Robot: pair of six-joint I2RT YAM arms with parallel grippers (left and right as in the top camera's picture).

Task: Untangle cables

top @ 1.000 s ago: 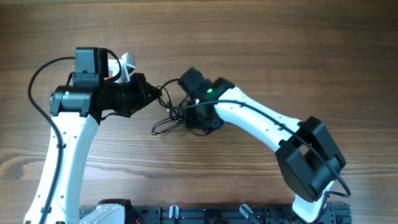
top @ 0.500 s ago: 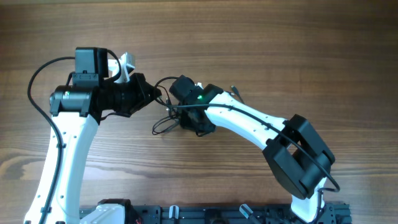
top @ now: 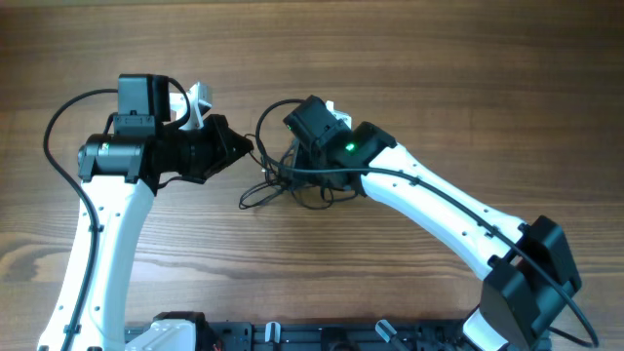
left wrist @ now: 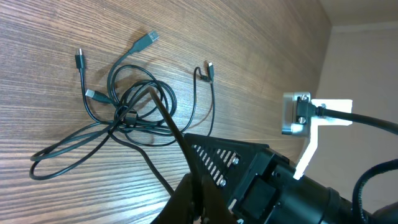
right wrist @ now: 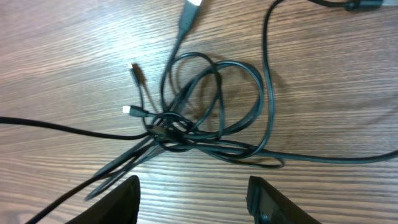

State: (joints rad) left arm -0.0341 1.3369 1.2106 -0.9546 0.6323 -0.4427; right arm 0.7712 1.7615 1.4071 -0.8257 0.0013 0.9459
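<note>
The cables lie as a dark tangle on the wooden table between my two arms. In the left wrist view the knot has several silvery plug ends spread around it. One strand rises taut from the knot into my left gripper, which is shut on it. In the overhead view the left gripper sits just left of the tangle. My right gripper hovers open above the knot, with nothing between its fingers. A long strand trails off to the right.
The wooden table stretches around the tangle. A thick black wire loops from the left arm's base. A white bracket is fixed on the left wrist. The arms' mounting rail runs along the near edge.
My right arm swung in to the left, then drew back to the right, and its gripper has opened. The left arm has stayed still, holding its strand.
</note>
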